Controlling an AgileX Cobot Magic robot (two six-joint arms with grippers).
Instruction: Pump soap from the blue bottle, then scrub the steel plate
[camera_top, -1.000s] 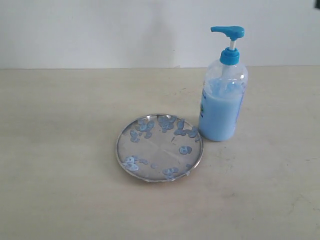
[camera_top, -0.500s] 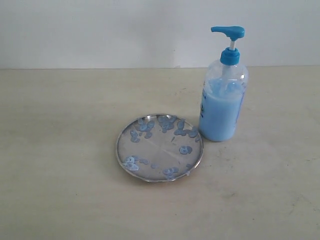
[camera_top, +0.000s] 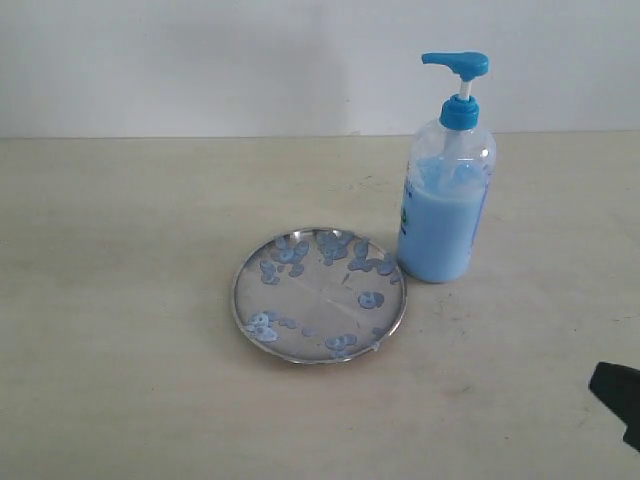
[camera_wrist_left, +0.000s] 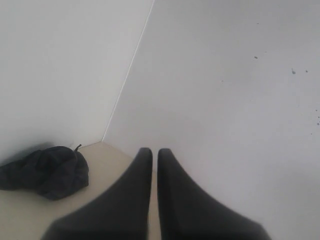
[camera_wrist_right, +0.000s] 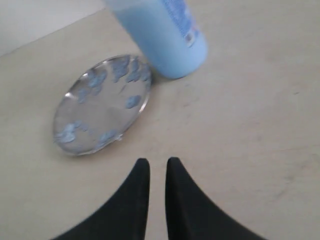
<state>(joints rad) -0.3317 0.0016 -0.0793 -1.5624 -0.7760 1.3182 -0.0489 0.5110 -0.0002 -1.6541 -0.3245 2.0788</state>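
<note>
The right gripper (camera_wrist_right: 157, 162) is clenched almost fully, a thin slit between its fingers, grasping nothing. Ahead of its jaws on the tan table (camera_top: 120, 250) lies the steel plate (camera_wrist_right: 100, 105), dotted with soap (camera_top: 290, 255) blobs. The blue bottle (camera_wrist_right: 165, 35) stands upright just beside the plate's rim, farther ahead. The left gripper (camera_wrist_left: 155, 152), likewise clenched and empty, faces a white wall corner, with a dark crumpled cloth (camera_wrist_left: 47, 170) off to one side.
</note>
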